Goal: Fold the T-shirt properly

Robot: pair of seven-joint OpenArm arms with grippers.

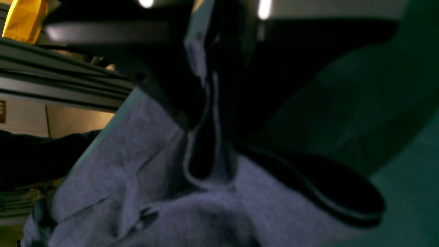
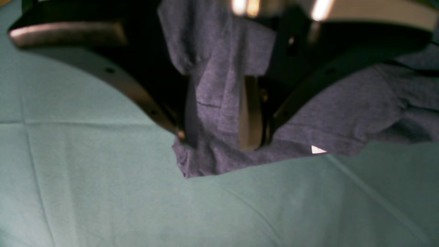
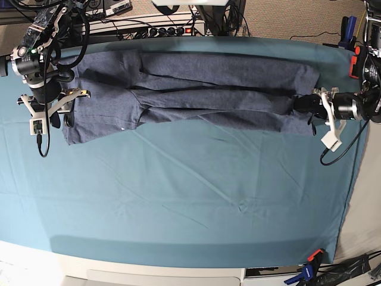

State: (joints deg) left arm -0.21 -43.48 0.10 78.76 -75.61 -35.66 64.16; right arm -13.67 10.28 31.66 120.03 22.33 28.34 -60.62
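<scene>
The dark blue-grey T-shirt (image 3: 202,89) lies stretched left to right along the far part of the teal table cloth (image 3: 190,190), bunched into long folds. Its white lettering does not show. My right gripper (image 3: 64,110), at the left in the base view, is part open at the shirt's left end. In the right wrist view (image 2: 219,137) fabric (image 2: 212,89) lies beneath its parted fingers (image 2: 250,116), just above the cloth. My left gripper (image 3: 309,106) is shut on the shirt's right end. In the left wrist view (image 1: 207,161) a fold of fabric (image 1: 130,154) runs between the dark jaws.
Cables and a power strip (image 3: 166,27) lie behind the table's back edge. A clamp (image 3: 309,271) grips the cloth at the front right corner. The table's right edge (image 3: 351,179) is close to my left arm. A metal frame rail (image 1: 51,75) shows in the left wrist view.
</scene>
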